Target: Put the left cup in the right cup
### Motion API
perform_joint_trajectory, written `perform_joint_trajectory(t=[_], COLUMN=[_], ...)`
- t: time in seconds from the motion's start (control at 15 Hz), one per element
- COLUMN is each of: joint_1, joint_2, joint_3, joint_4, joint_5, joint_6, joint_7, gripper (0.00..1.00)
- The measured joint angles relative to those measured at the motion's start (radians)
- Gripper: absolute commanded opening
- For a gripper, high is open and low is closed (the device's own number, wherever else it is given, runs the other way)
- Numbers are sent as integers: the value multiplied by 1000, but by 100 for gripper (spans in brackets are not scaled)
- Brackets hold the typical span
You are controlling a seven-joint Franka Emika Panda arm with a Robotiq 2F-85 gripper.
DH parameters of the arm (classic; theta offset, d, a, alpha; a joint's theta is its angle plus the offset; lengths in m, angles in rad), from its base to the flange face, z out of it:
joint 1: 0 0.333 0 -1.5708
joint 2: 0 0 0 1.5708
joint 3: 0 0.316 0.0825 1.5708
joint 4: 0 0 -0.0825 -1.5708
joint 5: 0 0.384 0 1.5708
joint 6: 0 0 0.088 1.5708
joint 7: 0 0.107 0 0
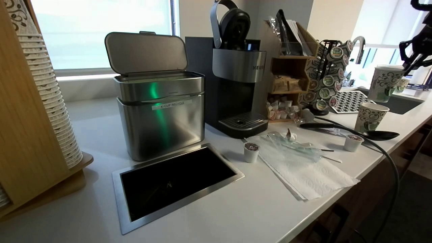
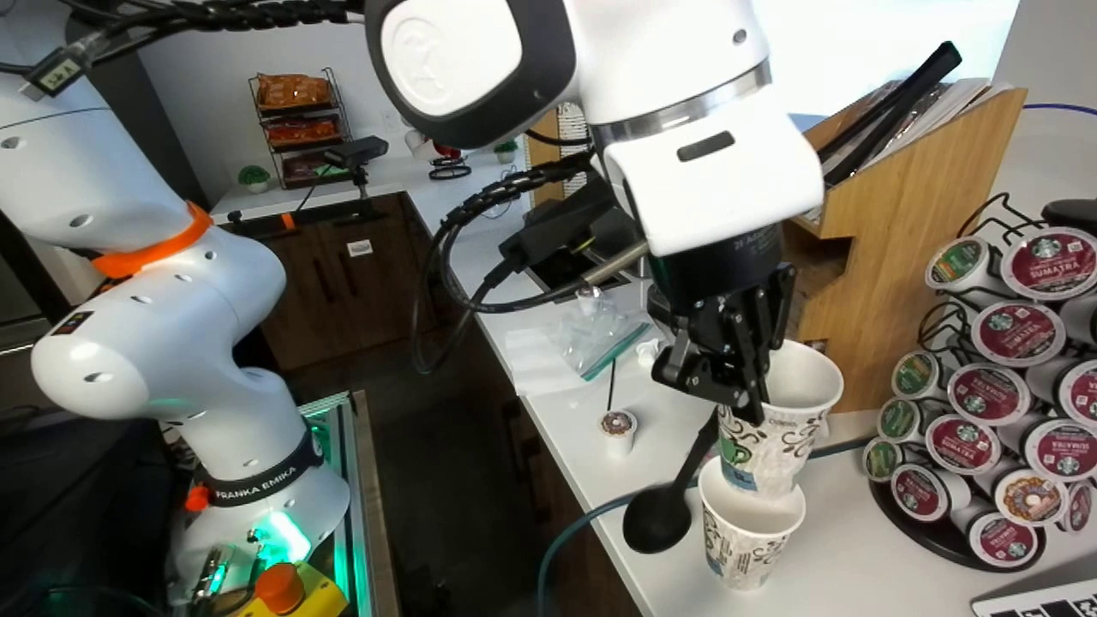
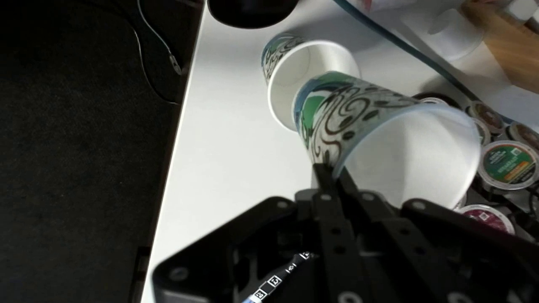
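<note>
My gripper (image 3: 334,173) is shut on the rim of a pale paper cup with grey swirls and green patches, which I take as the left cup (image 3: 362,111). The gripper (image 2: 758,407) and the left cup (image 2: 767,450) also show in an exterior view. The right cup (image 2: 744,548), a similar paper cup, stands upright on the counter, mouth up. In an exterior view the left cup (image 1: 384,82) hangs upright just above the right cup (image 1: 370,118). In the wrist view its base overlaps the right cup's mouth (image 3: 290,90); I cannot tell whether they touch.
A black spoon (image 2: 658,518) lies beside the right cup, and a dark cable (image 1: 388,157) runs past it. A pod rack (image 2: 986,428) stands close by. The counter edge (image 3: 172,155) is near. Another pale cup (image 1: 402,85) shows behind the left cup.
</note>
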Motion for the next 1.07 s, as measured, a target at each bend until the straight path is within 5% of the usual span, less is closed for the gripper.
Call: perform_joint_trajectory(t=[1.07], joint_1=[14], joint_2=[63], joint_3=[-13], joint_4=[34], joint_5=[-64], joint_6=[0], joint_7=[74], gripper=[1])
